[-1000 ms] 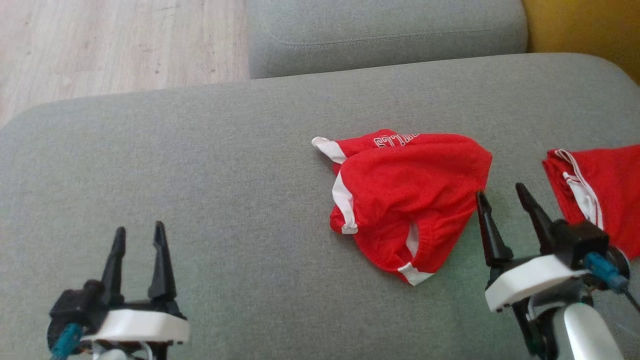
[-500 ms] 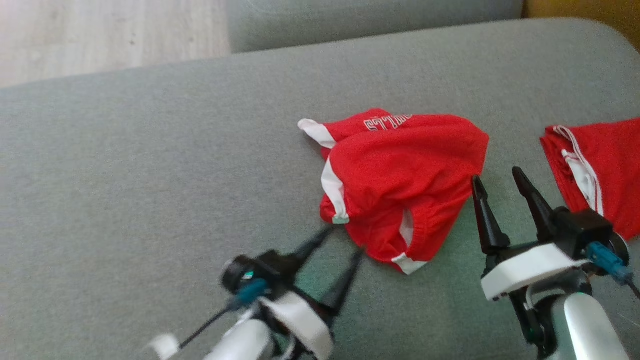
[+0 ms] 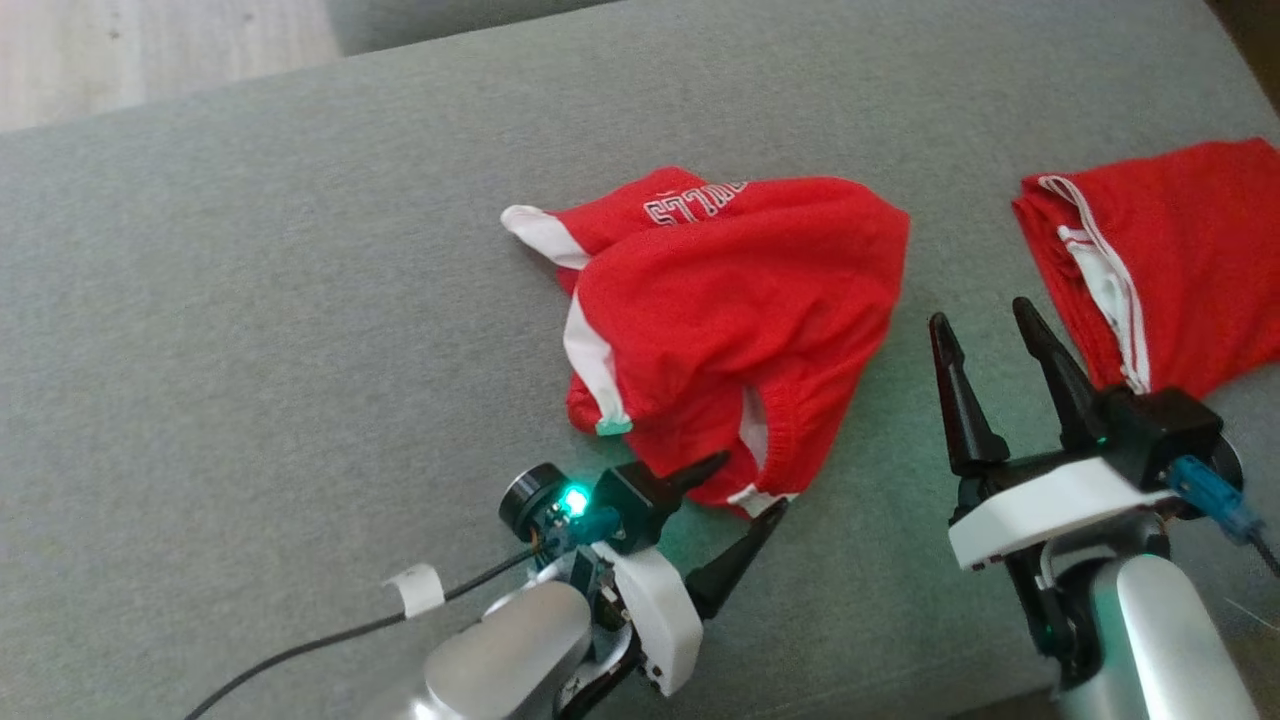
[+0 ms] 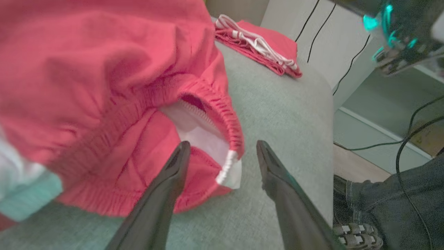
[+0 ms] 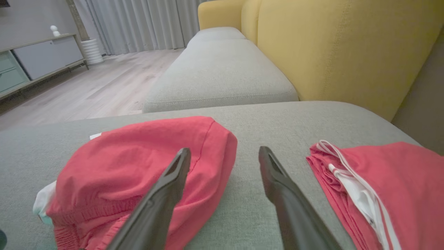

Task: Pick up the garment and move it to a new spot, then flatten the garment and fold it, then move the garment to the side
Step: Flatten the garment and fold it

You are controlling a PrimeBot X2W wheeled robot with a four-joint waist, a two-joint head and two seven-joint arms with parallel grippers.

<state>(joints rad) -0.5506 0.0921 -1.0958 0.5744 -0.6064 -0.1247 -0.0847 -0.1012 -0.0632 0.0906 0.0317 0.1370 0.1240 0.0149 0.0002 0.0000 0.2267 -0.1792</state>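
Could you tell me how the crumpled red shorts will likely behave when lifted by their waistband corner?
Probably floppy: the red shorts lie in soft bunched folds, so they should drape and hang. Likely light, being thin fabric. The gathered waistband looks thick enough for the open left gripper to pinch without slipping much.
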